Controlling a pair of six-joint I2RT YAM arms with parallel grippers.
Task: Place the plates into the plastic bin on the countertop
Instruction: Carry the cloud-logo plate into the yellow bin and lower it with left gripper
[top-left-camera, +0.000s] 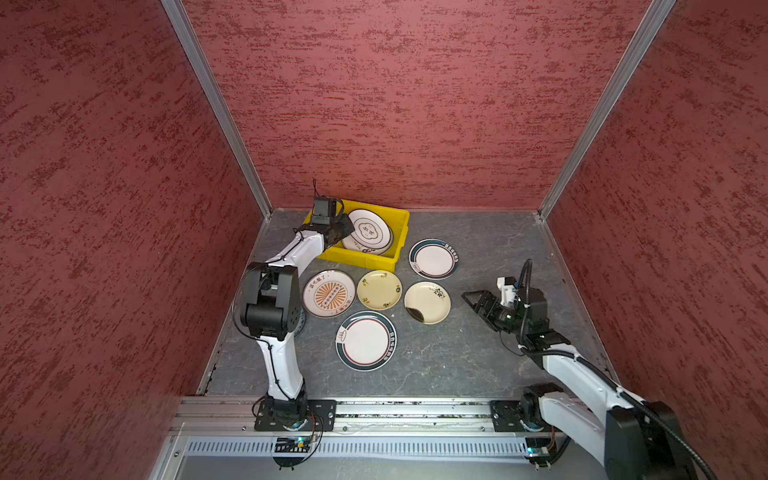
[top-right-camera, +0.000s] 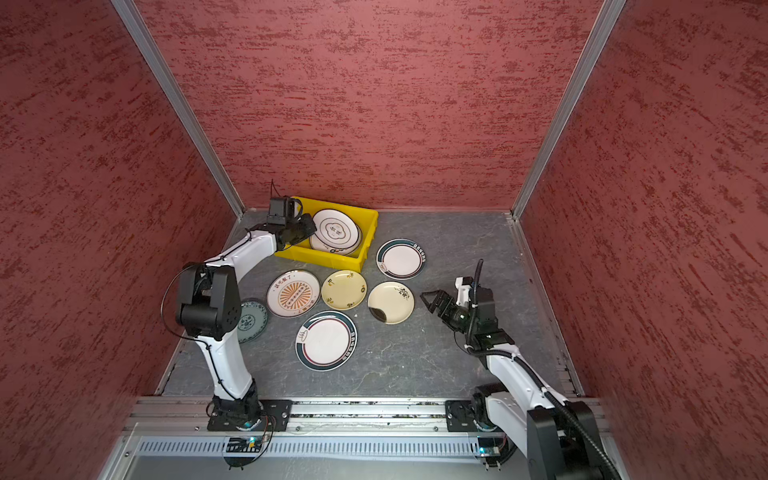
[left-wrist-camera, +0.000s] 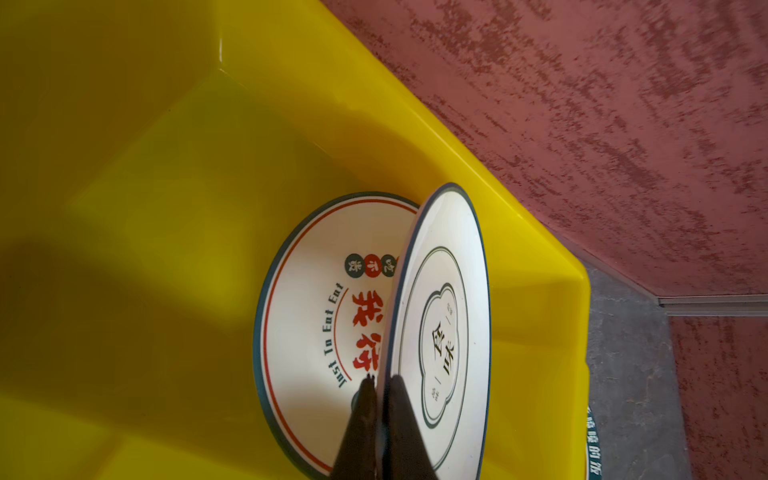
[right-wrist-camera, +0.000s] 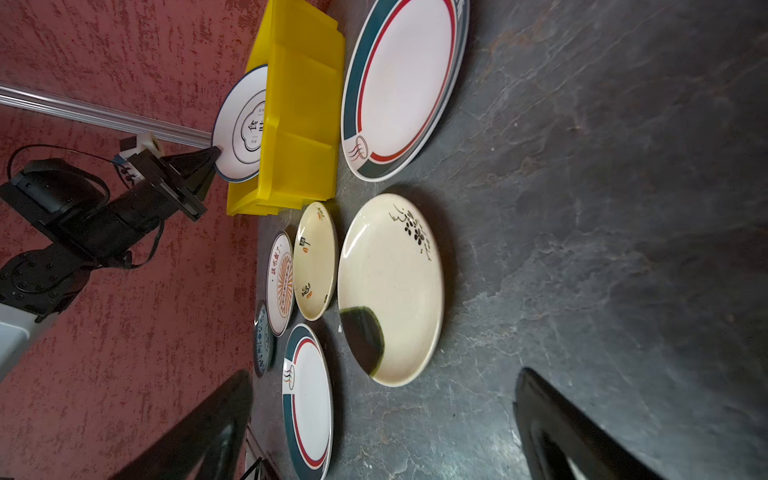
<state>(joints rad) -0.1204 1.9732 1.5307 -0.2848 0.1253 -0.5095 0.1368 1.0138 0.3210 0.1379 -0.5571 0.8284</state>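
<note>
Jaws of the left gripper (left-wrist-camera: 380, 380) clamp the rim of a tilted white plate (left-wrist-camera: 444, 324) over the plastic bin (left-wrist-camera: 166, 208) by the back wall (top-left-camera: 415, 124), a second plate (left-wrist-camera: 316, 316) flat beneath; the right gripper (top-left-camera: 471, 300) gapes above bare countertop (top-left-camera: 478, 257) beside the cream plate (top-left-camera: 428, 301).

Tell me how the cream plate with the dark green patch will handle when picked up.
The cream plate looks rigid and glossy, so probably stiff but slippery in a pinch. It lies flat on the countertop with a low rim, so a push would likely slide it rather than tip it. Material unclear; if ceramic, it may chip when dropped.
</note>
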